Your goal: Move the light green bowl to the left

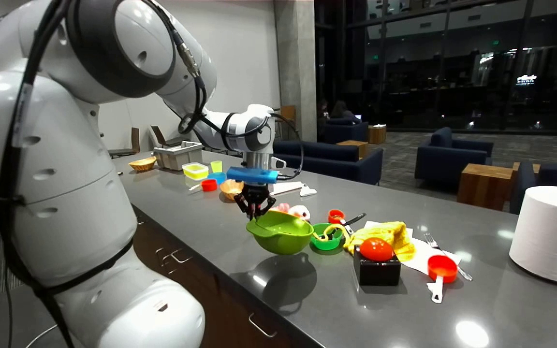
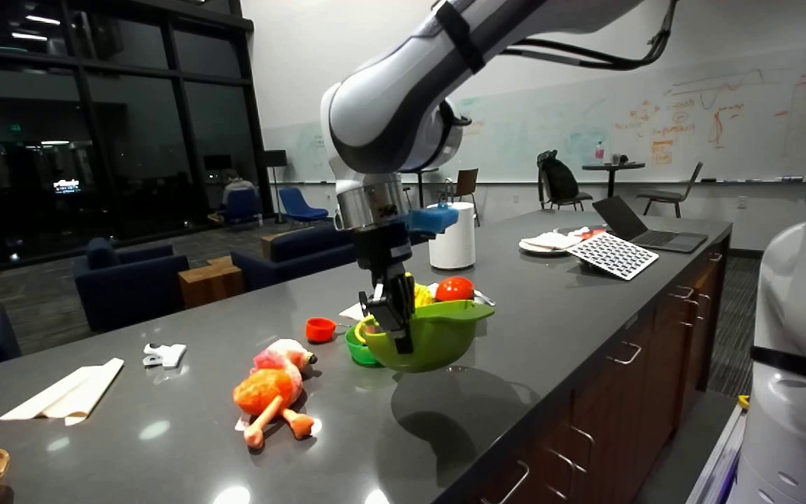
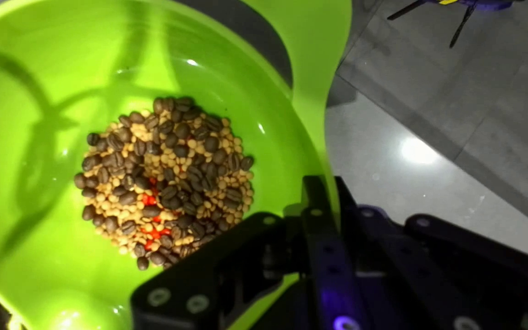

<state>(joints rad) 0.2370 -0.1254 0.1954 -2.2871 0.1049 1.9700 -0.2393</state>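
Observation:
The light green bowl [image 1: 285, 241] is lime green with a wide rim and a spout-like handle. It hangs above the dark counter, with its shadow and reflection below it in both exterior views. My gripper [image 1: 255, 215] is shut on the bowl's rim. In an exterior view the bowl [image 2: 445, 339] looks nearly level, with the gripper [image 2: 403, 343] at its near side. In the wrist view one finger of the gripper [image 3: 330, 188] is inside the bowl [image 3: 264, 114] and one outside. Coffee beans, small tan grains and red bits lie in the bowl's bottom.
A darker-green cup [image 1: 326, 240] stands close beside the bowl. A plush toy [image 2: 273, 392] lies nearby. A black box with a red round object [image 1: 376, 249], a yellow cloth [image 1: 394, 237] and a red measuring cup [image 1: 443, 268] are on the counter. A wicker basket [image 1: 231, 189] stands farther along.

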